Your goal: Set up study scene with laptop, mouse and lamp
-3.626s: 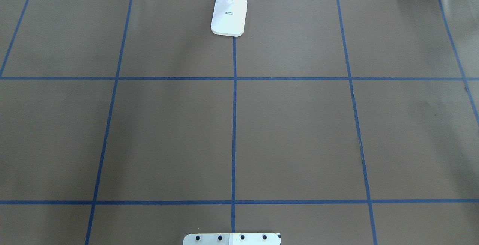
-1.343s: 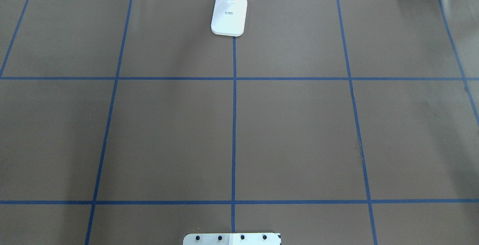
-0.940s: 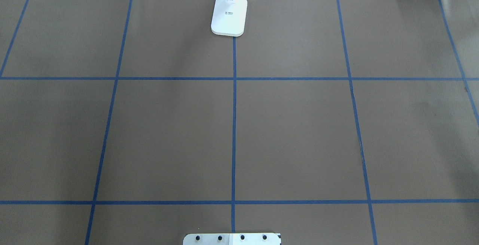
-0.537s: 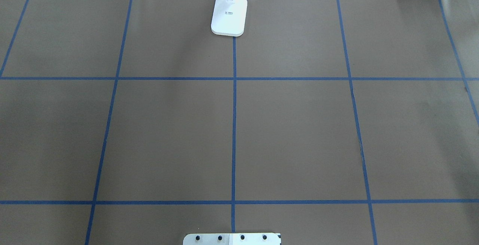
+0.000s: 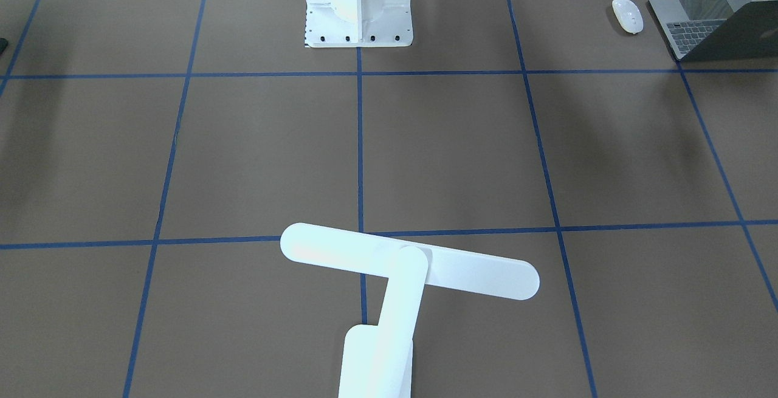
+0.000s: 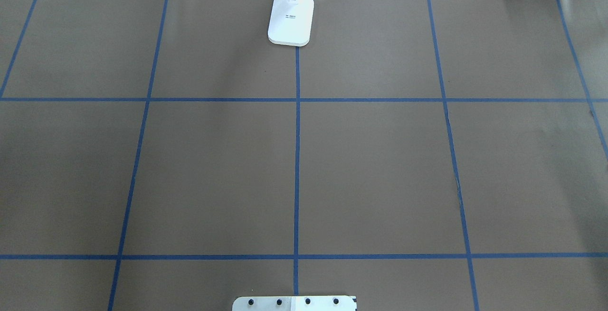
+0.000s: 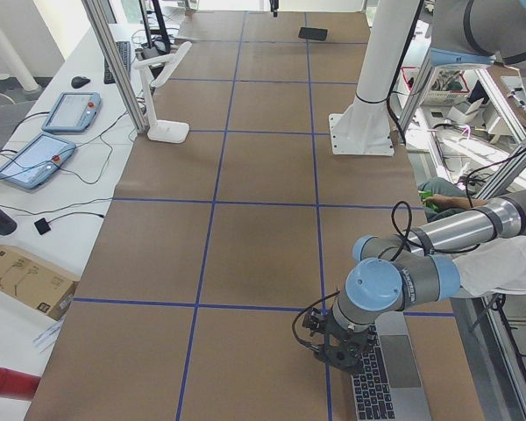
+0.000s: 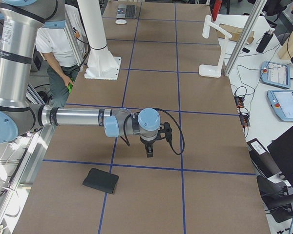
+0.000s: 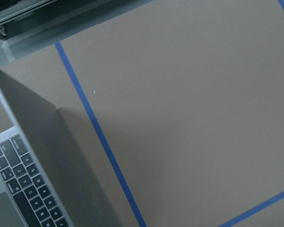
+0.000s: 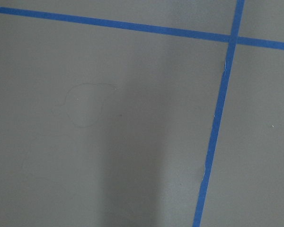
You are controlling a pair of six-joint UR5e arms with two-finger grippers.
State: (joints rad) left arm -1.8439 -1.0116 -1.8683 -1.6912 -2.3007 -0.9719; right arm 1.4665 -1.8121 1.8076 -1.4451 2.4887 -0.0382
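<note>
At the table's [image 6: 380, 168] left end, close to the robot-side edge, we see the laptop [image 5: 693, 27] open, its screen turned toward the robot. The front view's frame cuts off part of its lid. The mouse [image 5: 627, 15] lies just beside it, long axis across the table. The left gripper [image 7: 337, 346] hangs just above the raised lid and the right gripper [image 8: 150, 146] over bare table; we cannot tell how wide either stands. The lamp [image 5: 407, 264] stands well apart at mid far edge, bar head along the table's length.
</note>
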